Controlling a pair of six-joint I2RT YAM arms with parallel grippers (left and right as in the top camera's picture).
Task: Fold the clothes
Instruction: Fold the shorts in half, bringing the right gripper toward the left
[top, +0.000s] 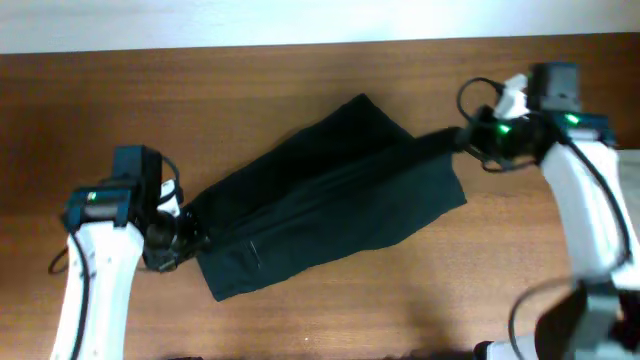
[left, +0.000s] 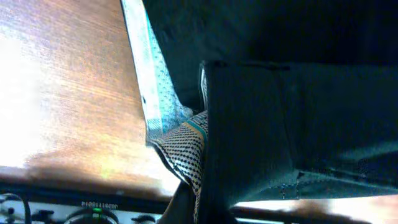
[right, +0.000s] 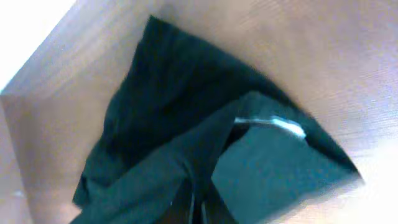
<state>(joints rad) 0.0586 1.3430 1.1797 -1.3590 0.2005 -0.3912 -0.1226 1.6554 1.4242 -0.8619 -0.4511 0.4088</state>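
At lower left of overhead view, pinched shut in left gripper (top: 186, 238): one end of clothes (top: 330, 195), stretched slantwise across middle of table (top: 100, 100). At upper right, clamped likewise in right gripper (top: 456, 140). Soft, light, limp, likely to sag and slip; best taken at hems and corners. Only from left wrist: mesh lining (left: 186, 146). Only from right wrist: white tag (right: 273, 126).
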